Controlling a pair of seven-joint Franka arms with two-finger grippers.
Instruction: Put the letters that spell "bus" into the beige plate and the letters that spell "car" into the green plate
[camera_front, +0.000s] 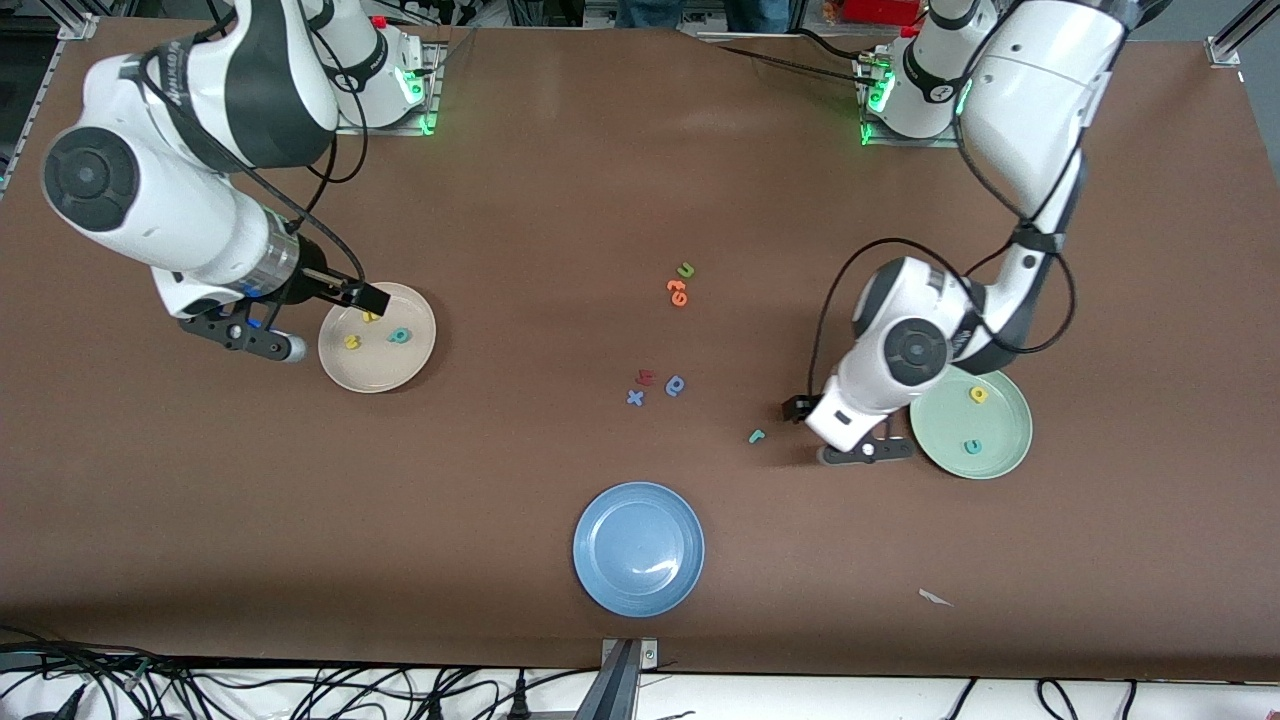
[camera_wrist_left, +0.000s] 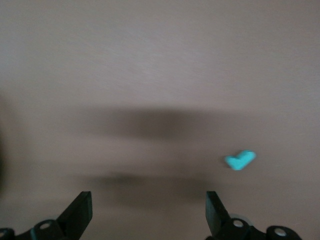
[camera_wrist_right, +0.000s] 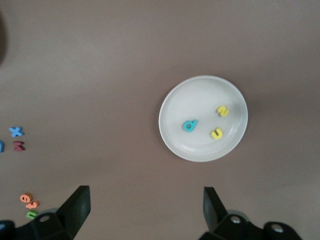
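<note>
Five of the six letters look sorted already, so this is nearly done. The beige plate (camera_front: 345, 368), near the right arm's end of the bench, holds the teal b (camera_front: 400, 336), the yellow u (camera_front: 352, 342) and the yellow s (camera_front: 371, 316), so "bus" is finished as far as I can tell. The green plate (camera_front: 1005, 455), toward the left arm's end, has the yellow a (camera_front: 978, 395) and the teal c (camera_front: 971, 446) in it. What's left is the teal r (camera_front: 757, 436), lying on the bare bench beside that plate, toward the middle. The left gripper (camera_wrist_left: 149, 212) sits low just beside the r with its fingers spread wide and nothing between them. The right gripper (camera_wrist_right: 146, 212) is up over the bench beside the beige plate, also spread and empty. Leftover letters mid-bench and the blue plate (camera_front: 600, 575) aren't part of this.
</note>
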